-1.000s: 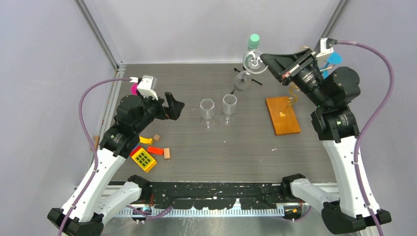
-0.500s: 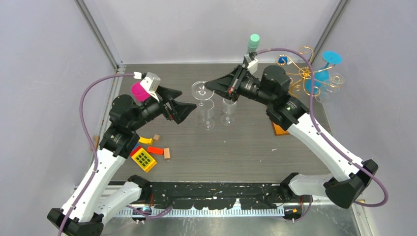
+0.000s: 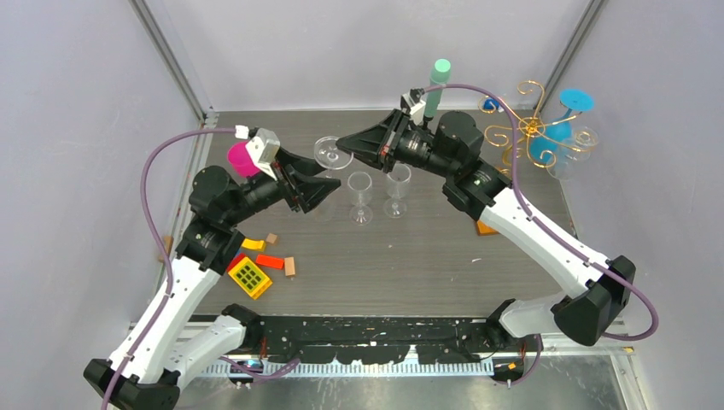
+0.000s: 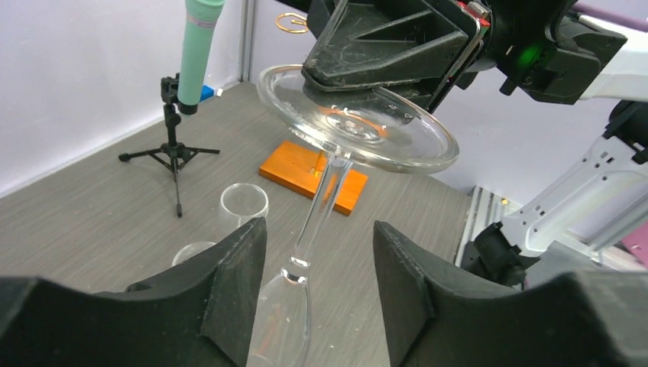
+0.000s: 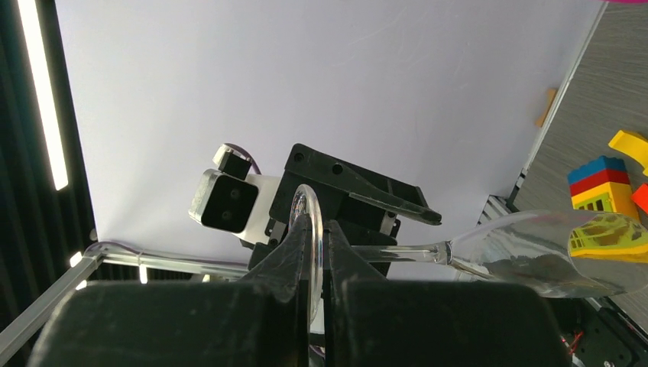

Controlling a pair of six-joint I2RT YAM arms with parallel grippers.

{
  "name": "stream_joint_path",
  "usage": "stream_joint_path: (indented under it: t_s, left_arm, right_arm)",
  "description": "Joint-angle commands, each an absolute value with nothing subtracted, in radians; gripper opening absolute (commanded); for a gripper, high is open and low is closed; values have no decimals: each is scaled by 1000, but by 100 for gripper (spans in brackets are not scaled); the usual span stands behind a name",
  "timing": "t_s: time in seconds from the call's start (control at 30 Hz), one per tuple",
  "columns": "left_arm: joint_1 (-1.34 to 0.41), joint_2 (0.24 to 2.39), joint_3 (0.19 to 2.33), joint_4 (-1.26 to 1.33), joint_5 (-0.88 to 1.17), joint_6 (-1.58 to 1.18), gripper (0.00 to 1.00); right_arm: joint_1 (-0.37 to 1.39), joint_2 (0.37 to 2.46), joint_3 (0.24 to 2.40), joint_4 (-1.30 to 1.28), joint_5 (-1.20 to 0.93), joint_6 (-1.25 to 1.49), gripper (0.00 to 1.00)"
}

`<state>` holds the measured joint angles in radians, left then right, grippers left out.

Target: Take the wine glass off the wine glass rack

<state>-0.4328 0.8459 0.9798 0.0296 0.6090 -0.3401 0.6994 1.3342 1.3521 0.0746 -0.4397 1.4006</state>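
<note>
The right tool [image 3: 344, 143] is pressed together on the round foot of the wine glass [image 3: 329, 155], pinching the rim of that disc edge-on. The glass hangs upside down and tilted from this grip. Its stem runs down between the fingers [image 4: 237, 283] of the left tool [image 4: 317, 238]. That tool is spread, with a finger on either side of the stem where it meets the bowl, each standing apart from the glass.

The glass is off the wine glass rack [image 3: 531, 128] and well to the left of it, in the air above the table [image 3: 410, 265]. Between the rack and the held glass, two clear stemmed glasses [image 3: 361, 190] stand upright on the table, side by side. A blue glass [image 3: 559, 130] hangs foot-up from the rack's gold arms. A black tripod [image 4: 174, 153] carrying a mint-green cylinder stands just left of the rack, at the table's far edge. Toy blocks [image 3: 252, 275] lie far to the left of the rack, towards the near edge.
</note>
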Motion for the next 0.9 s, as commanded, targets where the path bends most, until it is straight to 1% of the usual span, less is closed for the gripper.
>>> stream_joint_path:
  t_s: [0.0,0.13,0.23,0.27,0.3,0.33,0.5,0.57,0.6,0.63,0.7,0.8,0.83,0.87]
  left_arm:
    - [-436,851,983,94,636,-345,51]
    - [-436,855,988,89,635,-344,36]
    - [-436,861,996,80,640,-340,19]
    - [-436,862,997,78,638,-339,13]
    - [-436,863,999,76,634,-338,4]
    - [-436,866,1002,71,627,-338,0]
    - [-436,866,1011,56,563,-334,0]
    - [-436,860,1014,51,516,-333,0]
    - [-436,855,1015,47,484,-333,0]
    - [-436,849,1015,43,449,-333,0]
    - [-436,836,1018,32,361,-331,0]
    - [-436,821,1027,29,208,-332,0]
    - [-436,818,1030,30,163,-335,0]
    - [-436,817,1035,33,121,-338,0]
  right_arm:
    - [709,1347,1407,195,-498,1473,1]
    - [711,1364,1415,199,-524,1481,0]
    - [712,1374,1422,202,-539,1483,0]
    - [712,1377,1425,203,-544,1485,0]
    - [711,1379,1426,206,-546,1486,0]
    - [712,1383,1429,206,-550,1486,0]
    - [712,1394,1436,214,-565,1487,1]
    - [712,1395,1433,215,-561,1480,19]
    - [712,1394,1434,209,-558,1472,34]
    - [712,1394,1437,184,-544,1444,41]
    - [712,1384,1434,135,-502,1389,63]
    - [712,1344,1381,117,-361,1308,78]
    - [711,1319,1353,115,-329,1268,80]
    - [712,1308,1343,103,-274,1248,81]
